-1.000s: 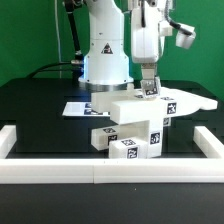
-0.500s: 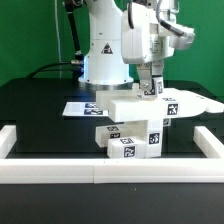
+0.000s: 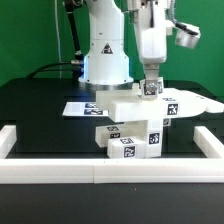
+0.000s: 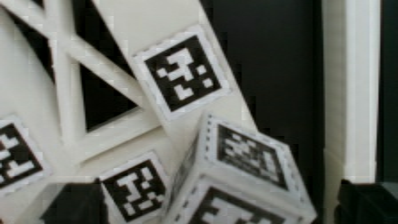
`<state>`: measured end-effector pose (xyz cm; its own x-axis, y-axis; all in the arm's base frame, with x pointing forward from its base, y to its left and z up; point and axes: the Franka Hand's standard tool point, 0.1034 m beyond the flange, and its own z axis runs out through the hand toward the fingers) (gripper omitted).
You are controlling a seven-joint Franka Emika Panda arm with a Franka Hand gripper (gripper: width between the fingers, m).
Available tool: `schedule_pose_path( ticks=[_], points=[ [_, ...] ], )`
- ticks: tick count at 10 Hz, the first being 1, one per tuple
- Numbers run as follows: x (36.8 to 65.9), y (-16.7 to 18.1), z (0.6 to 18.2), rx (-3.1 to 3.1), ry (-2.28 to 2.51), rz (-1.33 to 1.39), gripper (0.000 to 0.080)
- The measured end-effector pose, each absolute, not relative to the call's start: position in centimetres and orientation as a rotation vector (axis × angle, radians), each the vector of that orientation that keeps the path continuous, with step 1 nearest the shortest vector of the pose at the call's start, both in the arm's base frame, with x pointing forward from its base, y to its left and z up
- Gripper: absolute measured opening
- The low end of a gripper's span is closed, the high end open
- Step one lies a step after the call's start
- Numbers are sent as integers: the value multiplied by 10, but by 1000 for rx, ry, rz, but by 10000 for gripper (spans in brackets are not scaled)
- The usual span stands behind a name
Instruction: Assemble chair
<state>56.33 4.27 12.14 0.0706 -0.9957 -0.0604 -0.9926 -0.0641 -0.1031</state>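
The chair parts are white blocks with black-and-white tags. In the exterior view a flat plate (image 3: 135,103) lies on top of stacked tagged blocks (image 3: 130,143) at the middle of the table. My gripper (image 3: 150,90) hangs straight down over the plate's middle, at a small tagged piece (image 3: 152,90). In the wrist view a tagged cube (image 4: 240,180) sits between my dark fingers (image 4: 71,203), which stand wide apart on either side of it. White bars (image 4: 169,60) with a tag run beyond it. The jaws look open around the cube.
The marker board (image 3: 78,107) lies at the exterior view's left behind the parts. White border rails (image 3: 110,172) run along the front and both sides. The robot base (image 3: 105,55) stands at the back. A flat white piece (image 3: 198,103) sticks out to the right.
The wrist has turned about its vertical axis over the same spot. The gripper has stayed at the plate's top, and the parts have turned and shifted slightly.
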Motion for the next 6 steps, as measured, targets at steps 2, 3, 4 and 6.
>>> schedule_pose_path(
  ticks=[2, 3, 4, 6],
  points=[
    [565, 45, 122, -2380, 1870, -50, 649],
    [565, 46, 122, -2473, 1752, -59, 649],
    [564, 46, 122, -2566, 1623, -65, 649],
    [564, 45, 122, -2735, 1370, -66, 649]
  ],
)
